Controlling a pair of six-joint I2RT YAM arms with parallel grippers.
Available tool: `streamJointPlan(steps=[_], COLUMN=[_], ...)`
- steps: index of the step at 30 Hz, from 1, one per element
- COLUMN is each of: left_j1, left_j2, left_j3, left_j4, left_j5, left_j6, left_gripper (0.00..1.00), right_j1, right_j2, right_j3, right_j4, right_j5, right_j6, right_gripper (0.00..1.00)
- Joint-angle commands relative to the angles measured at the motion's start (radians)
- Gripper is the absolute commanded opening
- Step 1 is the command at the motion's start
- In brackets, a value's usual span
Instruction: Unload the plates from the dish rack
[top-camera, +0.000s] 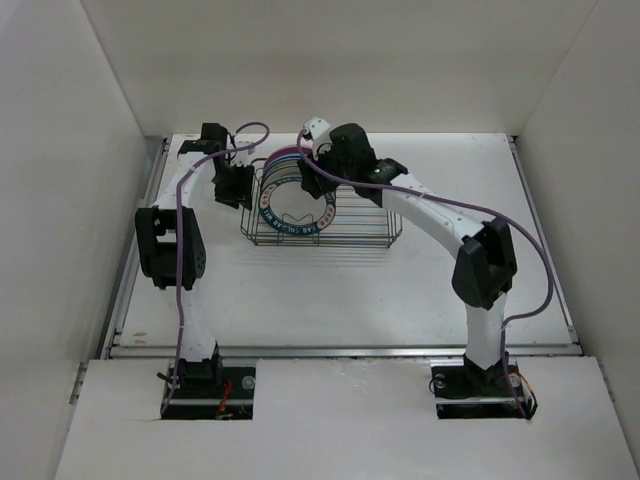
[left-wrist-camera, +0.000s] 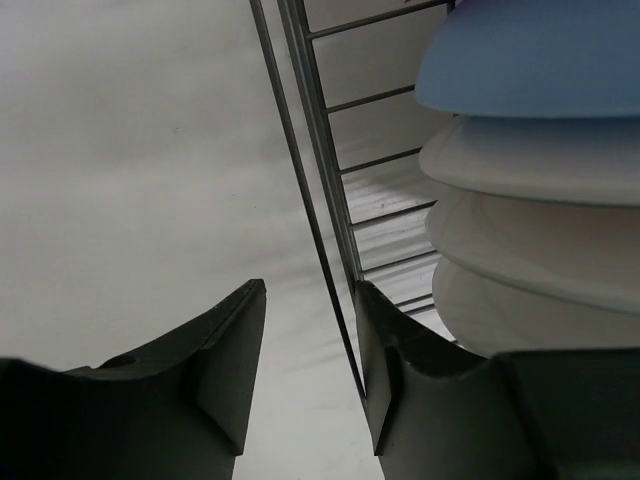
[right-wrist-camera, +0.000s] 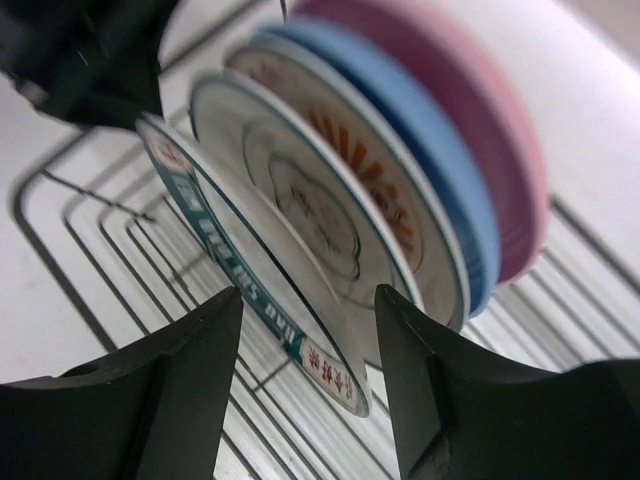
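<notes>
The dish rack (top-camera: 345, 225) stands at mid table with several plates (top-camera: 290, 195) upright at its left end. In the right wrist view the front plate (right-wrist-camera: 225, 250) is white with a teal lettered rim. Behind it come a white plate (right-wrist-camera: 300, 200), an orange sunburst one (right-wrist-camera: 375, 190), a blue one (right-wrist-camera: 435, 150) and a pink one (right-wrist-camera: 485, 120). My right gripper (right-wrist-camera: 310, 295) is open, its fingers astride the front plate's rim; it hangs above the plates (top-camera: 312, 170). My left gripper (top-camera: 240, 185) is open at the rack's left end, a rack wire (left-wrist-camera: 320, 150) running between its fingers (left-wrist-camera: 310, 290).
The left wrist view shows the plates' backs, blue (left-wrist-camera: 530, 55) above white ones (left-wrist-camera: 540, 160). The rack's right half (top-camera: 370, 220) holds no plates. White walls enclose the table (top-camera: 330, 290) on three sides, and a metal rail (top-camera: 340, 350) runs along its near edge.
</notes>
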Motion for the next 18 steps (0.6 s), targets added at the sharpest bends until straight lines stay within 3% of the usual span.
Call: streamJointPlan(steps=[1,6,8,9,11,12,18], left_j1=[0.001,0.001,0.001,0.001,0.001,0.001,0.001], left_j2=[0.013,0.022,0.033,0.033,0.042,0.051,0.029], left_j3=[0.034,0.009,0.009,0.009,0.009,0.009,-0.031], left_j4=[-0.003,0.019,0.019,0.019,0.019,0.01,0.043], left_j5=[0.037,0.048,0.057,0.057,0.057,0.057,0.058], left_j6=[-0.035,-0.082,-0.091,-0.092,-0.111,-0.111,-0.182], left_gripper=[0.38,0.35,0.26,0.2,0.08,0.03,0.0], right_j1=[0.0,0.0,0.0,0.0,0.0,0.0,0.0], right_j2=[0.036,0.027,0.059,0.082,0.094,0.095,-0.049], right_j3=[0.02,-0.021,0.006,0.017,0.035,0.036,-0.062], right_j4=[-0.055,0.011,0.01,0.01,-0.001,-0.001,0.171], right_j5=[-0.013,0.027,0.037,0.037,0.028,0.028,0.203], right_j6=[-0.031,-0.031,-0.031,-0.031,-0.031,-0.031,-0.083], right_gripper=[0.61,0.51,0.43,0.3,0.14,0.01,0.0])
